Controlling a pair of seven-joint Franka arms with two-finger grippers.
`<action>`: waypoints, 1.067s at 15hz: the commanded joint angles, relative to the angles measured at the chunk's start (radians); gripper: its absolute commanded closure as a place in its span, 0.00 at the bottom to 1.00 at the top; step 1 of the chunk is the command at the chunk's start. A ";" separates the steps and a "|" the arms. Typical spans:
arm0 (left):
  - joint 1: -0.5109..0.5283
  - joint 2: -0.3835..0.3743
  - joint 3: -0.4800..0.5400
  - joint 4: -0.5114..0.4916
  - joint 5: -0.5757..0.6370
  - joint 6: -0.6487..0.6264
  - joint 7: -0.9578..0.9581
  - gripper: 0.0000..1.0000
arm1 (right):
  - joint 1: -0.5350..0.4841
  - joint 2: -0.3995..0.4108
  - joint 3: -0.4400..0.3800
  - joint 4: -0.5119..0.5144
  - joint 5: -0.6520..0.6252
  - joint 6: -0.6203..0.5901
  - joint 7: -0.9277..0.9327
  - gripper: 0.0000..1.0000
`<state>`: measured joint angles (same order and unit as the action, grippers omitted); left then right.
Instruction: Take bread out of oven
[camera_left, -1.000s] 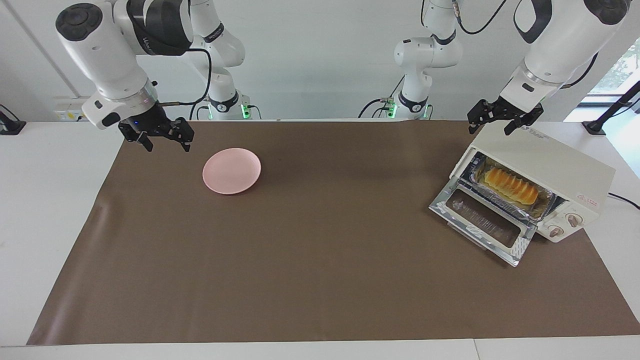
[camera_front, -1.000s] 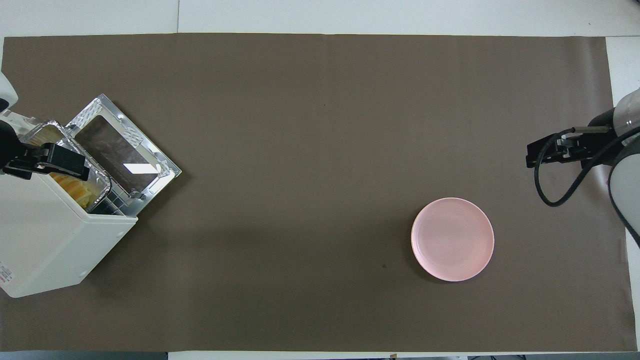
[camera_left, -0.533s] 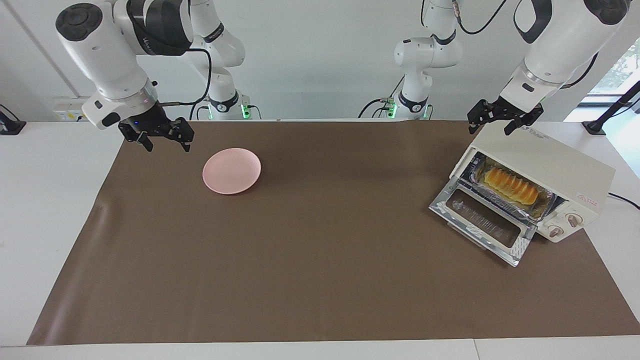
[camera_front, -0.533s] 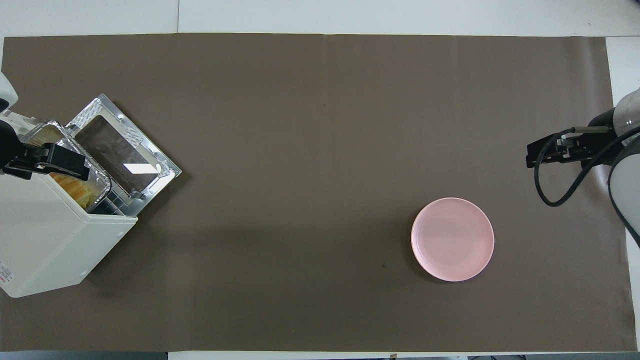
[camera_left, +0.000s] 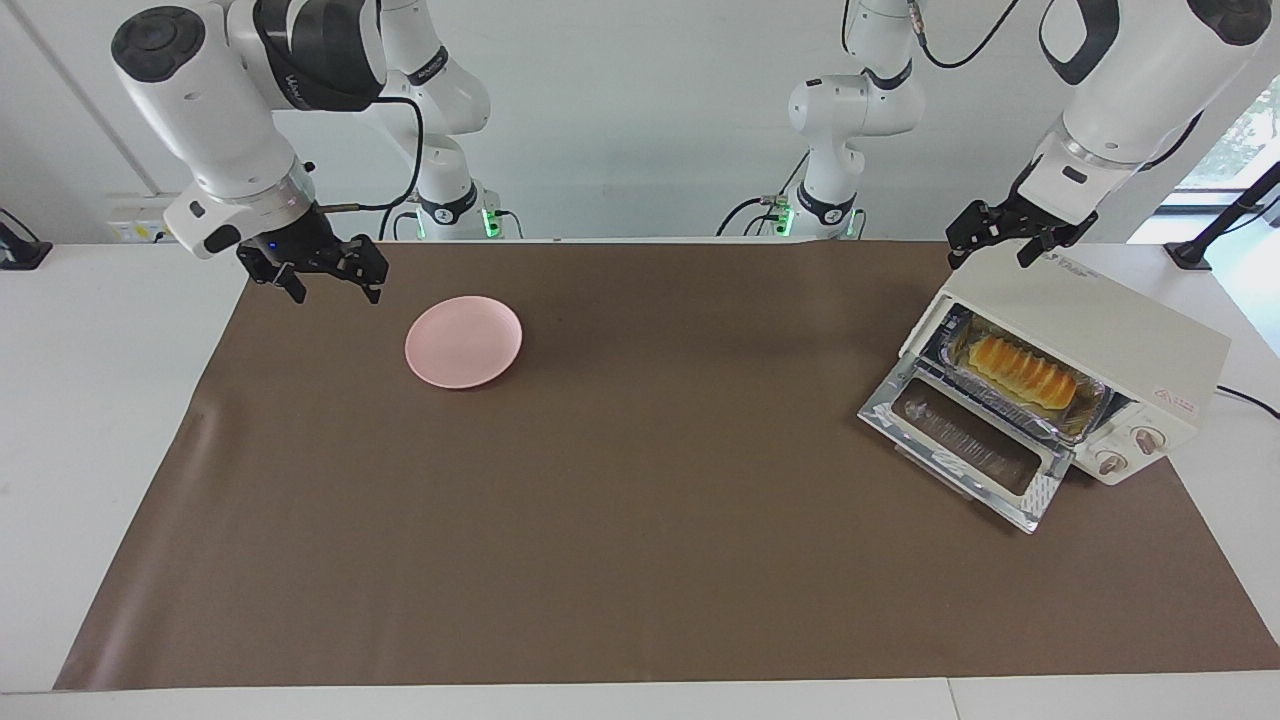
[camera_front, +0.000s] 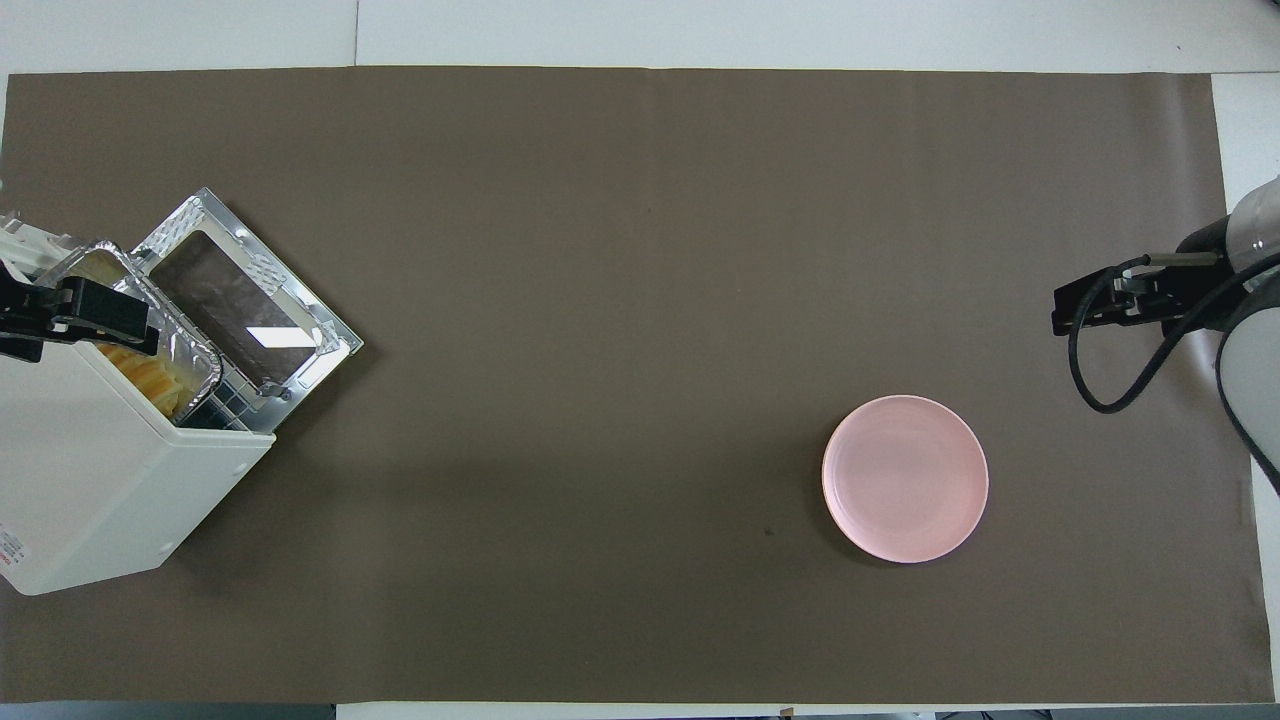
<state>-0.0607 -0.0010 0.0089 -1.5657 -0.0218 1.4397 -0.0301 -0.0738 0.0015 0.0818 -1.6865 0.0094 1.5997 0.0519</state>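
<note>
- Toaster oven (camera_left: 1090, 330) door (camera_left: 965, 445) dropped flat, exposing bread loaf (camera_left: 1022, 368) in foil tray (camera_left: 1020, 400).
- Left gripper (camera_left: 1000, 243) over oven top, fingers released, empty.
- Right gripper (camera_left: 325, 272) waiting near pink plate (camera_left: 463, 341), fingers released.

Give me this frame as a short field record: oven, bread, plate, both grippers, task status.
oven: at the left arm's end of the table, door dropped open
bread: in the foil tray, inside the oven
plate: pink, bare, toward the right arm's end
left gripper: open, above the oven's top, holding nothing
right gripper: open, waiting beside the plate, empty
status: bread not yet taken out
</note>
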 joint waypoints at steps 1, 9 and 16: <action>-0.008 0.087 -0.001 0.082 0.009 -0.015 -0.053 0.00 | -0.023 -0.021 0.016 -0.022 -0.016 0.000 -0.024 0.00; -0.031 0.455 0.042 0.396 0.075 -0.007 -0.537 0.00 | -0.023 -0.021 0.016 -0.022 -0.016 0.000 -0.024 0.00; -0.165 0.547 0.197 0.339 0.098 0.077 -0.758 0.00 | -0.023 -0.021 0.016 -0.022 -0.016 0.000 -0.024 0.00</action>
<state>-0.1813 0.5563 0.1739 -1.1702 0.0398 1.4661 -0.7389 -0.0738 0.0015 0.0818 -1.6865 0.0094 1.5997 0.0519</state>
